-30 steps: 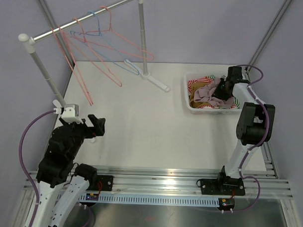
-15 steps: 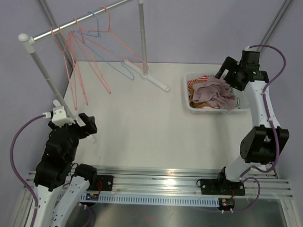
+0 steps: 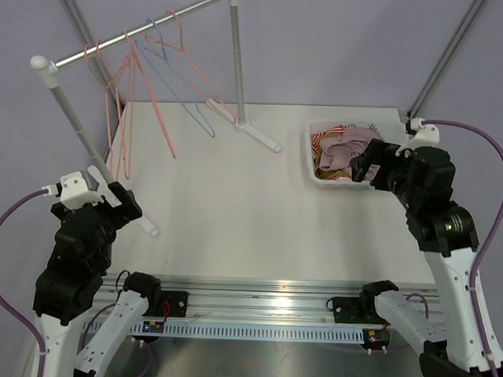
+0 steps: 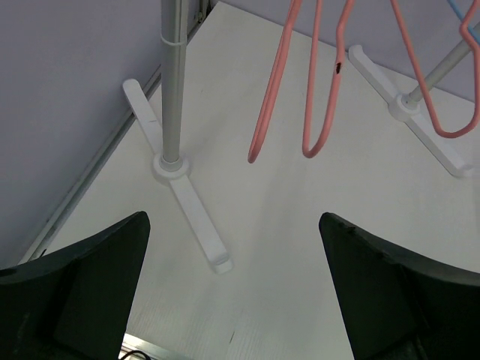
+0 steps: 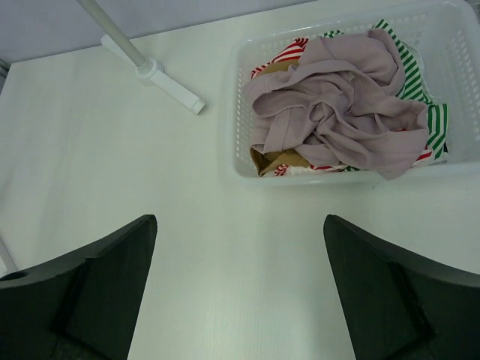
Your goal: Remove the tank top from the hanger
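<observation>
Several bare wire hangers, pink and blue, hang on the rack's rail; no cloth is on any of them. A crumpled mauve garment, seemingly the tank top, lies on top of the clothes in the white basket. My right gripper hovers open and empty just on the near side of the basket. My left gripper is open and empty near the rack's left foot, with pink hangers dangling ahead of it.
The rack's left post and its white foot stand close in front of my left gripper. The right post's foot lies left of the basket. Striped and brown clothes fill the basket under the mauve garment.
My right gripper has opened, left the mauve garment in the basket and drawn back toward the near side. The left arm has pulled back and left. The hangers have swung.
</observation>
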Controlling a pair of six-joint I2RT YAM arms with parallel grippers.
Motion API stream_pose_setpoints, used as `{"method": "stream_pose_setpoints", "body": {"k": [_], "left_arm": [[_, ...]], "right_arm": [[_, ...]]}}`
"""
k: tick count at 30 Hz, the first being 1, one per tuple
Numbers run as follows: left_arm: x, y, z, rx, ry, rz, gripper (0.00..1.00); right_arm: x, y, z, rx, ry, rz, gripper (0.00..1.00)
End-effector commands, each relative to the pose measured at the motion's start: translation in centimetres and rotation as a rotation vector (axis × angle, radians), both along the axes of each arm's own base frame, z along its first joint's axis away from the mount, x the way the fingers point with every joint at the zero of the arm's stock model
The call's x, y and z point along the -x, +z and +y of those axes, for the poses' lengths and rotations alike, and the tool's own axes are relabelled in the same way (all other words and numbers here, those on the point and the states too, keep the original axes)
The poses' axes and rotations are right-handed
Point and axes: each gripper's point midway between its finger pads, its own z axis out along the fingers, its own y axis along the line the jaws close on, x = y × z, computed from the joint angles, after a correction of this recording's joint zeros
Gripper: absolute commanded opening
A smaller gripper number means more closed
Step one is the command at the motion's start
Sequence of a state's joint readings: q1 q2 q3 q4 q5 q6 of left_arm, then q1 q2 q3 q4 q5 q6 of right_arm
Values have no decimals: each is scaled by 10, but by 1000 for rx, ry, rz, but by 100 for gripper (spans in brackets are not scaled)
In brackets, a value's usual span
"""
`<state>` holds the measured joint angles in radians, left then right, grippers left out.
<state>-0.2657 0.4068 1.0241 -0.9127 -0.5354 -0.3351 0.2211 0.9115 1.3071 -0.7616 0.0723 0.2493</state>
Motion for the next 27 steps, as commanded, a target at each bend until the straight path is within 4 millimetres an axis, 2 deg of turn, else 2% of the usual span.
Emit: {"method": "stream_pose_setpoints", "body": {"k": [1, 2, 3, 5, 6, 9, 12, 15, 19, 21, 27], "left_arm": [[9, 15, 4, -37, -9, 16, 99], [11, 16, 4, -38, -12, 16, 99], [12, 17, 4, -41, -18, 20, 99], [16, 17, 3, -53, -39, 24, 99], [18, 17, 2, -53, -46, 22, 99], [23, 17, -6, -39, -105, -12, 99], [30, 17, -8, -33, -130, -55, 99], [36, 16, -12, -25, -164, -101, 99], [34, 5, -16, -23, -188, -121, 99], [34, 6, -15, -21, -179, -126, 99], [30, 6, -16, -15, -180, -137, 99]], "right_arm": [[28, -2, 3, -9, 49, -40, 99], [40, 5, 2, -22, 59, -77, 99], [46, -2, 1, -19, 64, -61, 99], [59, -3, -5, -8, 56, -75, 99], [63, -10, -8, 13, 53, -60, 100], [71, -9, -13, 26, 43, -121, 100], [71, -17, -28, 70, -21, -114, 100], [69, -26, -30, 63, -49, -86, 100], [62, -55, -34, 73, -91, -5, 100], [59, -68, -37, 87, -110, 31, 99], [58, -65, -40, 85, -126, -15, 100]]}}
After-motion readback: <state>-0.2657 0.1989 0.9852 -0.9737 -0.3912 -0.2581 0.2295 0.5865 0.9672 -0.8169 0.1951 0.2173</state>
